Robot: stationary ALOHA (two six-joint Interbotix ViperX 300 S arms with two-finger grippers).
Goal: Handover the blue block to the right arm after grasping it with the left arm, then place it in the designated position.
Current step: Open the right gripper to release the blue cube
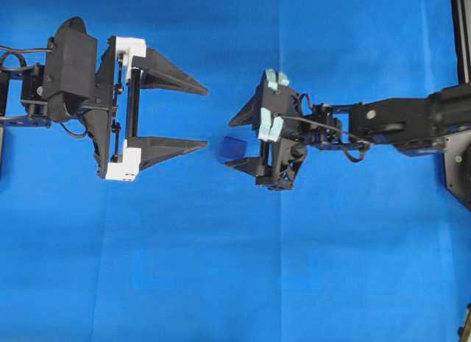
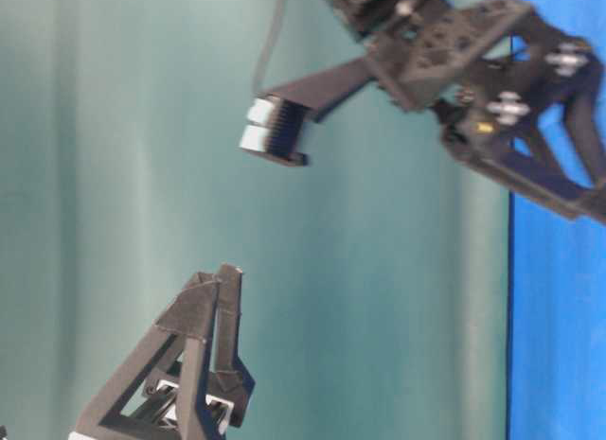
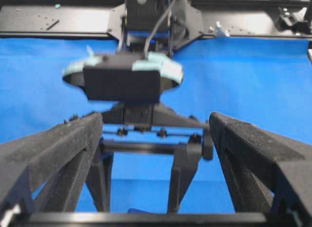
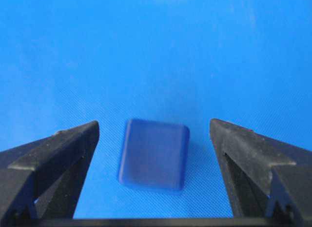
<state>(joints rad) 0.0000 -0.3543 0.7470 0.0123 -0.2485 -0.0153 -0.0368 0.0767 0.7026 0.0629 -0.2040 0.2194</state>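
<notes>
Between the spread fingers of the right end effector (image 4: 153, 134), touching neither, the blue block (image 4: 153, 154) lies on the blue cloth (image 4: 146, 51). If these fingers lift or sweep carelessly, one may nudge it astray; the left end effector (image 1: 206, 115), wide and empty, stands well apart.

Small dark-blue block (image 1: 233, 146) with rounded edges, lying flat on the blue cloth between the spread jaws of the right arm's gripper (image 1: 232, 143), touching neither; left gripper (image 1: 206, 115) apart.

No text, label, brand, number or sign can be read anywhere.
</notes>
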